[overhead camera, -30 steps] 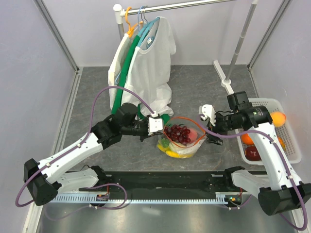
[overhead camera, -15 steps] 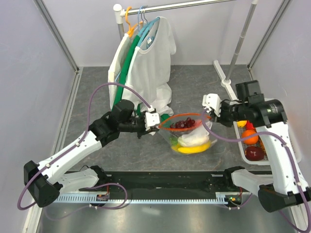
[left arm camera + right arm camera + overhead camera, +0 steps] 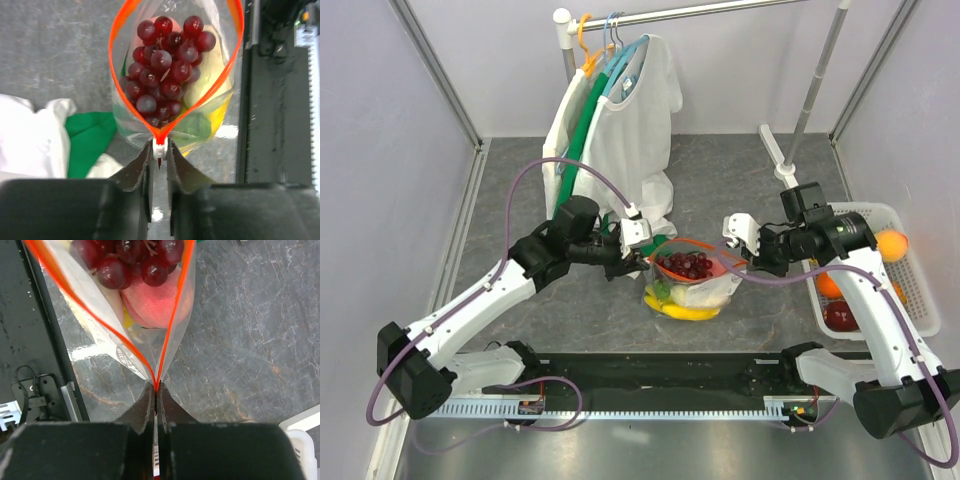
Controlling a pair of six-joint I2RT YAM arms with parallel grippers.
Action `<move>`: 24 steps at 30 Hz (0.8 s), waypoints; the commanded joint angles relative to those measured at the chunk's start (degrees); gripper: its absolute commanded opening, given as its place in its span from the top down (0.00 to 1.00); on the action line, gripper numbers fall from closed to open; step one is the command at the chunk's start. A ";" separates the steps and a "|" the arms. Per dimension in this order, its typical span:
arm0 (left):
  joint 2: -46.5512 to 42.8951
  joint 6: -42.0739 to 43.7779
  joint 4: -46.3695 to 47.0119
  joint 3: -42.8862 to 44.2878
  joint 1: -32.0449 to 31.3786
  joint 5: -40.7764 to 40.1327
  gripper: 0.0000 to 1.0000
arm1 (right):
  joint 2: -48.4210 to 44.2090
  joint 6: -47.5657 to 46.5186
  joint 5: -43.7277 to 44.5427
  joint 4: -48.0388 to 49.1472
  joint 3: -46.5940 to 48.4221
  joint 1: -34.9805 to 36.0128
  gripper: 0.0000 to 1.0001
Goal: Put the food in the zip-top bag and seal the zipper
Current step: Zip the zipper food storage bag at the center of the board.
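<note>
Plastic of the zip-top bag (image 3: 728,283) is thin, clear and floppy, with no stiffness of its own. Loaded like this it probably sags and swings, so I judge the only sound holds are the two ends of the zipper (image 3: 114,47), not the slippery film. Load looks heavy for such film, and grapes bruise, so no squeezing the belly.

My left gripper (image 3: 159,150) is clenched on the white slider (image 3: 159,148) at the 9 o'clock end of the mouth. My right gripper (image 3: 156,390) is pinched tight on the red-orange strip at the 3 o'clock end. Bag hangs between them over the middle of the grey table (image 3: 520,190), belly low; can't tell if it touches.

Looks: mouth gapes in an orange-rimmed leaf shape, unsealed. Dark red grapes (image 3: 162,65) on top, pink peach-like fruit (image 3: 150,302) toward 3 o'clock, white piece (image 3: 702,294) and banana (image 3: 692,313) beneath, something green low down. More fruit sits in the white basket (image 3: 865,210) at 3 o'clock, past my right arm. Sealing likely needs the strip drawn taut and the slider run from 9 toward 3.
</note>
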 commanded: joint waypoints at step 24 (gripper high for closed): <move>-10.59 -18.21 32.24 -21.36 3.14 5.93 0.32 | -5.35 0.29 1.35 4.86 -6.41 0.29 1.00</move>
